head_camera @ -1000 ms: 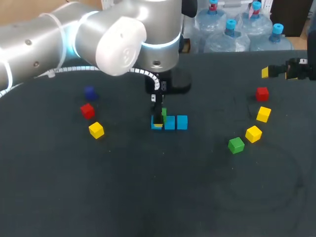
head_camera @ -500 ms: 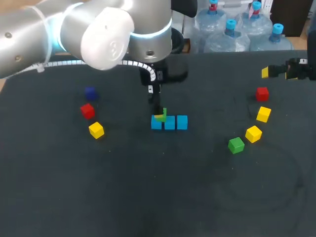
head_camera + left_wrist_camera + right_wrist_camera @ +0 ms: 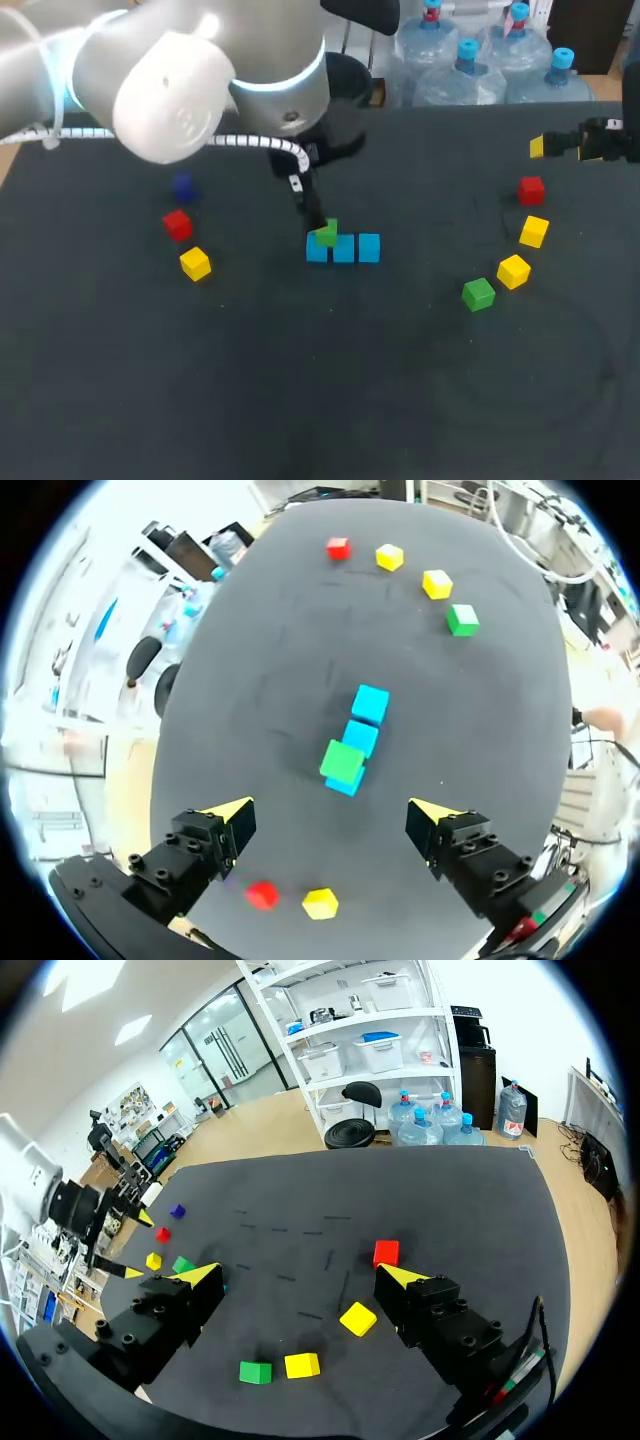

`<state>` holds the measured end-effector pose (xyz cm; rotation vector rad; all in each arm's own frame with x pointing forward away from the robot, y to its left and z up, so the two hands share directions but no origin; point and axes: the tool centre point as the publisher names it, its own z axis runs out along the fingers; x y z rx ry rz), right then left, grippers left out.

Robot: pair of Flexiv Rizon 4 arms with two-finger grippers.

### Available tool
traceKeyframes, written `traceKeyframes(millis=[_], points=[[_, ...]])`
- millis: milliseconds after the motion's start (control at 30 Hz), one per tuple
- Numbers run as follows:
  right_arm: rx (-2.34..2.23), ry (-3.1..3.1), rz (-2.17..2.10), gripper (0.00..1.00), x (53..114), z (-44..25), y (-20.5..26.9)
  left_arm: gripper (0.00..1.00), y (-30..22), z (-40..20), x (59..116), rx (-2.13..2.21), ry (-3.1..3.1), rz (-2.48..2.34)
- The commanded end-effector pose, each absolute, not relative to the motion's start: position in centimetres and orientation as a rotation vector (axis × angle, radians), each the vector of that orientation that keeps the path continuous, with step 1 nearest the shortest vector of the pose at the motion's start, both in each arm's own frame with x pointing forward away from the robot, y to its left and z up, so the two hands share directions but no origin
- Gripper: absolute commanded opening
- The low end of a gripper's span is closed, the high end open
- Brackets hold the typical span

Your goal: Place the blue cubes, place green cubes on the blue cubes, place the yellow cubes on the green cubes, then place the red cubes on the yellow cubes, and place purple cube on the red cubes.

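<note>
Three blue cubes (image 3: 345, 248) lie in a row at mid-table. A green cube (image 3: 326, 236) rests across the leftmost and middle ones, slightly askew. My left gripper (image 3: 316, 218) hangs open just above and behind it, touching nothing. In the left wrist view the green cube (image 3: 342, 761) sits ahead of the open gripper (image 3: 333, 815), on top of the nearest and middle blue cubes (image 3: 348, 781). My right gripper (image 3: 560, 146) stays open at the far right, holding nothing. The right wrist view shows a red cube (image 3: 386, 1252), two yellow cubes (image 3: 358, 1318) and a green cube (image 3: 255, 1372) under the right gripper (image 3: 300, 1278).
On the left lie a purple cube (image 3: 182, 186), a red cube (image 3: 177, 224) and a yellow cube (image 3: 195, 263). On the right lie a red cube (image 3: 531, 189), two yellow cubes (image 3: 534, 231) (image 3: 514, 271) and a green cube (image 3: 478, 294).
My left gripper has lifted up and back off the green cube, leaving it across the leftmost and middle blue cubes. The right arm has not moved.
</note>
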<state>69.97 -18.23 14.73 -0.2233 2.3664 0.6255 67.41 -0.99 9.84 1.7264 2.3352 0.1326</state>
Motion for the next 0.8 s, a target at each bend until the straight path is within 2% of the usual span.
traceKeyframes(millis=[33, 533, 800], points=[[-0.223, 2.367, 0.622, 1.0, 69.9, 14.8, -18.3, 1.0, -1.2, 9.4, 66.3, 1.646, 2.32, 0.211], [-0.223, 2.367, 0.622, 1.0, 69.9, 14.8, -18.3, 1.0, 1.4, 7.7, 66.3, 1.359, 2.452, 0.227], [-0.223, 2.367, 0.622, 1.0, 69.9, 14.8, -18.3, 1.0, 3.0, 9.1, 68.3, 1.258, 2.449, 0.213]])
